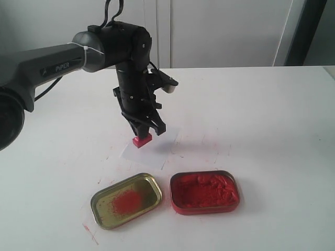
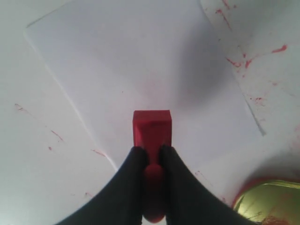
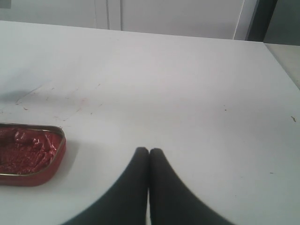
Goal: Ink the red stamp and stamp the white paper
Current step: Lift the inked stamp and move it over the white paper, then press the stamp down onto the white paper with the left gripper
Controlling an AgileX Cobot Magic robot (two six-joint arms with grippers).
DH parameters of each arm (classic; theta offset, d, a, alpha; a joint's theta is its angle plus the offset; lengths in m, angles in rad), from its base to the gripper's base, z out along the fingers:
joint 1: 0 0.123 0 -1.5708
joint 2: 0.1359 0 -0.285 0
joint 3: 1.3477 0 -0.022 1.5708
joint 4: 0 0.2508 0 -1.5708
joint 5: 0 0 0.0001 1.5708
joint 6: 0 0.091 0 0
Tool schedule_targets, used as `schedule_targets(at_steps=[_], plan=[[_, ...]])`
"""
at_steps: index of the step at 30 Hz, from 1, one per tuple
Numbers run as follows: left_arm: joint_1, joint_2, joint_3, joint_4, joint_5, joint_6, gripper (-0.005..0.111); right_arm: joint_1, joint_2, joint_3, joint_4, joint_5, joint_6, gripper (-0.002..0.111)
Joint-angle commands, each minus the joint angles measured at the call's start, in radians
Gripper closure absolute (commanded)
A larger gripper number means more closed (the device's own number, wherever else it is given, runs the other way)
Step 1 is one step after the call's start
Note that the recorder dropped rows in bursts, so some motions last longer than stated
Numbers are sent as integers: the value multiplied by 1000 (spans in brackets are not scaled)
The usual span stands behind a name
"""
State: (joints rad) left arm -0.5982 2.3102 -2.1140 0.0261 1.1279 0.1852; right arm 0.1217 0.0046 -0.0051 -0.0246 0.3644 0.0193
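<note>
My left gripper (image 1: 147, 130) is shut on the red stamp (image 1: 142, 139), holding it by its stem with the square face down on or just over the white paper (image 1: 157, 149). In the left wrist view the red stamp (image 2: 152, 131) sticks out past the left gripper (image 2: 151, 152) above the white paper (image 2: 140, 70); no imprint shows on the sheet. Whether the face touches the sheet I cannot tell. My right gripper (image 3: 149, 152) is shut with nothing in it, hovering over bare table; it is out of the exterior view.
The red tin of paste (image 1: 204, 192) sits near the front, right of the gold-coloured lid (image 1: 126, 200) with its red smear. The same red tin (image 3: 28, 152) shows in the right wrist view. Red specks mark the tabletop (image 1: 261, 120) around the paper.
</note>
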Motion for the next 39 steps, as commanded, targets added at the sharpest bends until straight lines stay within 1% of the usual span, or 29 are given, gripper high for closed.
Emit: schedule_targets(at_steps=[1, 6, 11, 14, 22, 27, 39], plan=[[23, -17, -5, -85, 10, -17, 107, -4, -5, 5, -2, -16, 3, 108], [28, -17, -10, -85, -6, -35, 107, -4, -5, 5, -2, -16, 3, 108], [28, -17, -67, -85, -10, -56, 107, -4, -5, 5, -2, -16, 3, 108], [28, -17, -85, -82, 11, -57, 107, -4, -5, 5, -2, -16, 3, 108], [28, 17, -89, -78, 29, -64, 107, -4, -5, 5, -2, -16, 3, 108], [28, 35, -119, -76, 45, -78, 107, -4, -5, 5, -2, -16, 3, 108], [28, 70, -118, -55, 86, -81, 107, -4, -5, 5, -2, -16, 3, 108]])
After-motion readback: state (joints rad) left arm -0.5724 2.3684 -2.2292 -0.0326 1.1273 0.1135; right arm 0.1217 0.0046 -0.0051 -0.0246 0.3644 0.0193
